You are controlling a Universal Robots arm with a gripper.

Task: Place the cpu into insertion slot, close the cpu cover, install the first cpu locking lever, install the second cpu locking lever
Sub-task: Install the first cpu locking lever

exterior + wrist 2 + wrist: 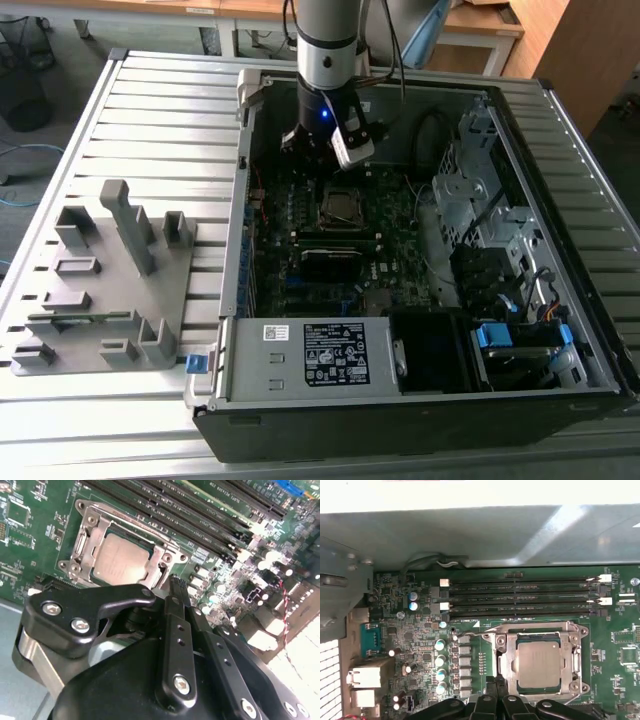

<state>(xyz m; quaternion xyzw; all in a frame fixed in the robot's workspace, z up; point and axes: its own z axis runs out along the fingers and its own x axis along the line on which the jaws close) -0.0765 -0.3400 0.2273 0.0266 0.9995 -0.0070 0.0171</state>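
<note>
On a grey slatted metal table point(150, 100) lies an open black computer case point(400, 415), its dark green motherboard point(290, 200) facing up. Taking the exterior view as a clock face centred on the case, a grey moulded fixture tray with upright blocks point(100, 290) rests at nine o'clock, toward the exterior view's left. A black wire bin point(20, 70) stands on the floor at ten o'clock, and a pale wooden desk point(480, 20) is at one o'clock.

The small flat square cpu with a dull silver-grey top point(538, 664) already sits in the square black insertion slot point(343, 208) near the board's middle. The thin silvery square cpu cover point(505, 652) lies flat around it, and the chip shows through its cut-out. Whether the thin wire levers along the frame are latched I cannot tell.

The arm's black gripper point(175, 585) hangs just beside the socket, at its twelve o'clock in the exterior view. Its fingers point(177, 635) are pressed together with nothing between them.
</note>
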